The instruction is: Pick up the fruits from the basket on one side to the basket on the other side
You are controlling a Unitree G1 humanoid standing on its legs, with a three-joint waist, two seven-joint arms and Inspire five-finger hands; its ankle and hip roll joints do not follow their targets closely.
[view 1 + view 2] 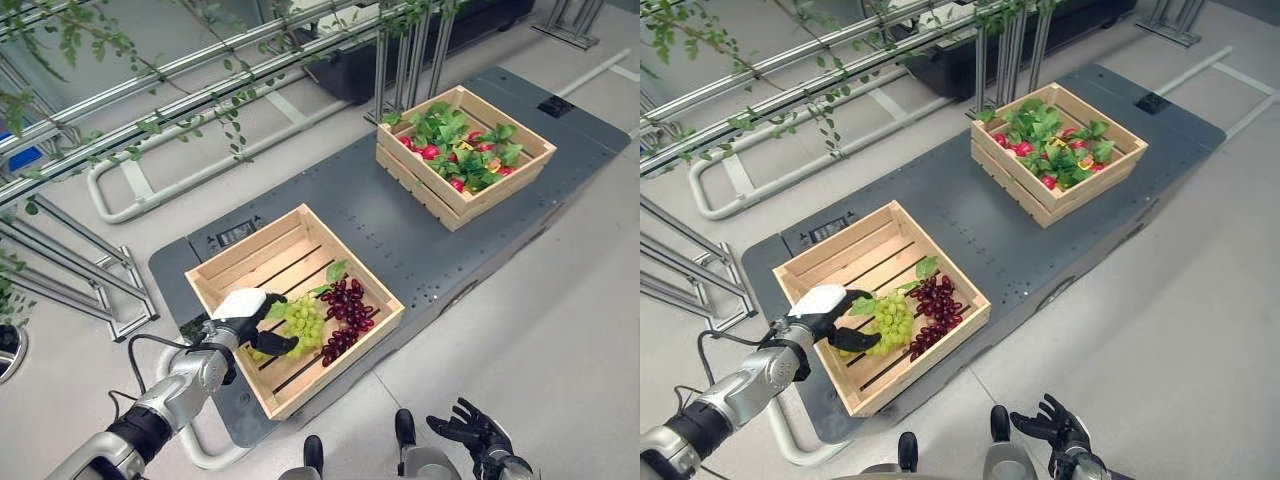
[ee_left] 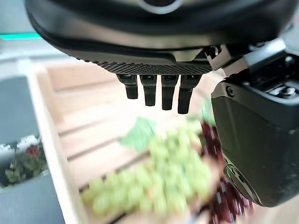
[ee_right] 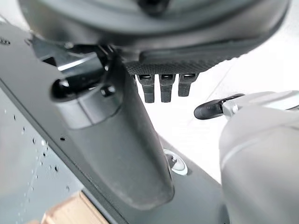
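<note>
So we've got our left robot hand (image 1: 252,318) hanging over the near wooden crate (image 1: 225,268), fingers relaxed and spread just above the green grapes (image 1: 303,322), not gripping anything as far as we can tell. The green bunch lies in that crate touching the dark red grapes (image 1: 345,312), while the far crate (image 1: 508,185) on the same grey platform (image 1: 390,235) holds leafy greens and red fruit. Our right robot hand (image 1: 470,428) sits low by the platform's near edge, fingers spread and holding nothing.

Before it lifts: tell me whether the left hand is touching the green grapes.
Cannot tell. In the left eye view the left hand overlaps the green grapes; its wrist view shows straight fingers above the bunch, but neither contact nor gap plainly.
</note>
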